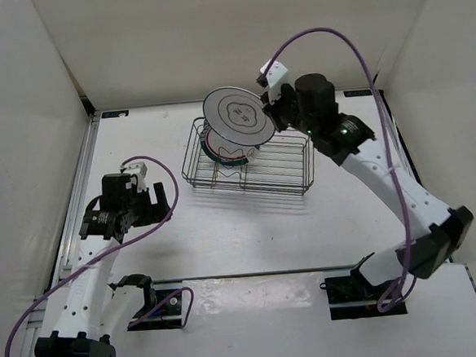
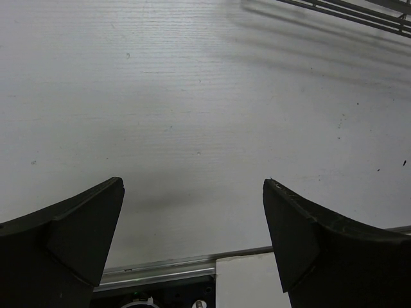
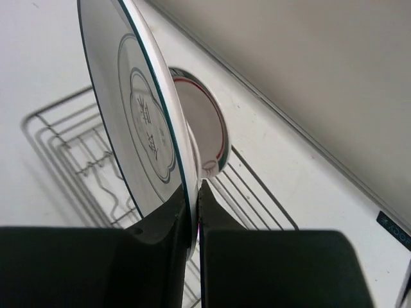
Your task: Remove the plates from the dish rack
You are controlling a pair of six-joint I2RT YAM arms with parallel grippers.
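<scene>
Left wrist view gives us the left gripper [image 2: 192, 181] spread wide and empty over bare tabletop [image 2: 192, 96] near the left edge. Farther back, the dish rack [image 1: 286, 165] sits toward the far edge, with at least one red-ringed plate [image 3: 204, 128] upright inside. Above its middle the right gripper [image 3: 194, 206] pinches the rim of the grey-motif plate [image 1: 235, 113], raised over the wires. We judge that no plate is set down yet, so most of the unloading remains.
</scene>
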